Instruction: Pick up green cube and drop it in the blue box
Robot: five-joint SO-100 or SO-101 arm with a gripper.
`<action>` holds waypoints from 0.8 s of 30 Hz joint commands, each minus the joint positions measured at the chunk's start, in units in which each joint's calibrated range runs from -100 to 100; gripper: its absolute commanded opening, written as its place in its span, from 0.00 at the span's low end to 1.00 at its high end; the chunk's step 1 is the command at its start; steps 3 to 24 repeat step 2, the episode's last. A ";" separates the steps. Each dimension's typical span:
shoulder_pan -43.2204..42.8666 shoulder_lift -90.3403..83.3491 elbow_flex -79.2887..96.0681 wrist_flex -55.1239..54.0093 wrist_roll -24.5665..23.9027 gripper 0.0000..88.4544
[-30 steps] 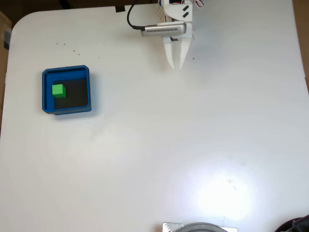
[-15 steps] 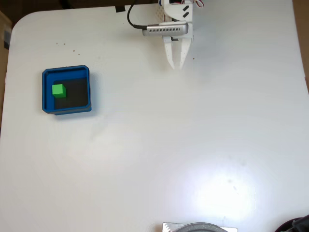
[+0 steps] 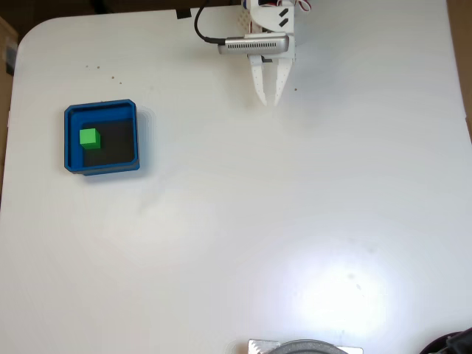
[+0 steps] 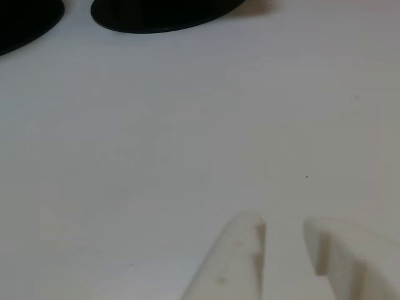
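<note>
In the fixed view the green cube (image 3: pixel 89 137) lies inside the blue box (image 3: pixel 103 110), on the left part of its dark floor. The box sits at the left of the white table. My gripper (image 3: pixel 270 102) hangs at the table's top edge, far to the right of the box, with its white fingers pointing down the picture. The tips stand a narrow gap apart with nothing between them. In the other view the two white fingertips (image 4: pixel 250 250) rise from the bottom edge over bare table, and the gripper (image 4: pixel 284 236) holds nothing.
A black cable (image 3: pixel 199 29) and a grey bar (image 3: pixel 251 46) sit on the arm's wrist. A round grey object (image 3: pixel 306 346) and a dark object (image 3: pixel 453 343) poke in at the bottom edge. Dark round shapes (image 4: pixel 156 15) lie at the other view's top.
</note>
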 commanded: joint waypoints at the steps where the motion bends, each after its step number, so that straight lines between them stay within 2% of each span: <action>1: 0.39 -1.17 0.27 -1.17 0.20 0.01; 24: 0.39 -1.17 0.27 -1.17 0.20 0.01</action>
